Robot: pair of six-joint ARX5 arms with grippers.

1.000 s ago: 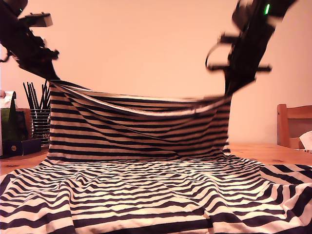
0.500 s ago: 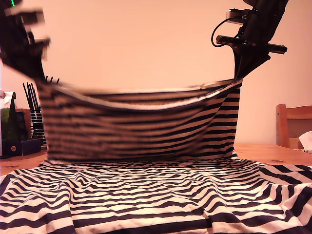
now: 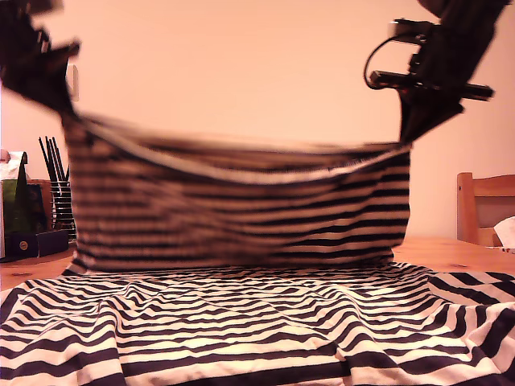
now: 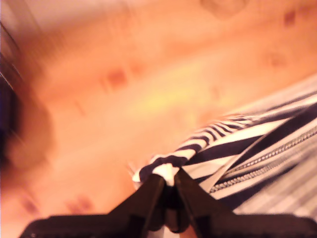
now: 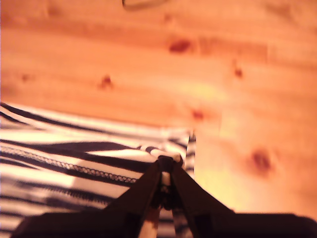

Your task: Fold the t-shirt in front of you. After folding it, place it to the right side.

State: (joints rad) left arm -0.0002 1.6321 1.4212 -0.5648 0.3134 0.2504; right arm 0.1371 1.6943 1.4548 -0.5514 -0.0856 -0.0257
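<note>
Above the knotty orange-brown wooden table (image 5: 148,64), lifted far edge of the soft navy-and-white striped t-shirt (image 3: 241,209), sagging between both arms; near part spread flat on the tabletop. My first gripper (image 4: 168,181) clenched on one bunched corner, my second gripper (image 5: 166,166) pinching the other, stitched hem alongside.

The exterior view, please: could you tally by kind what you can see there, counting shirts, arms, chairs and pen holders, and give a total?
T-shirt: 1
Arms: 2, one at the exterior view's left, one at its right
Chair: 1
Pen holder: 1
Total: 5
</note>
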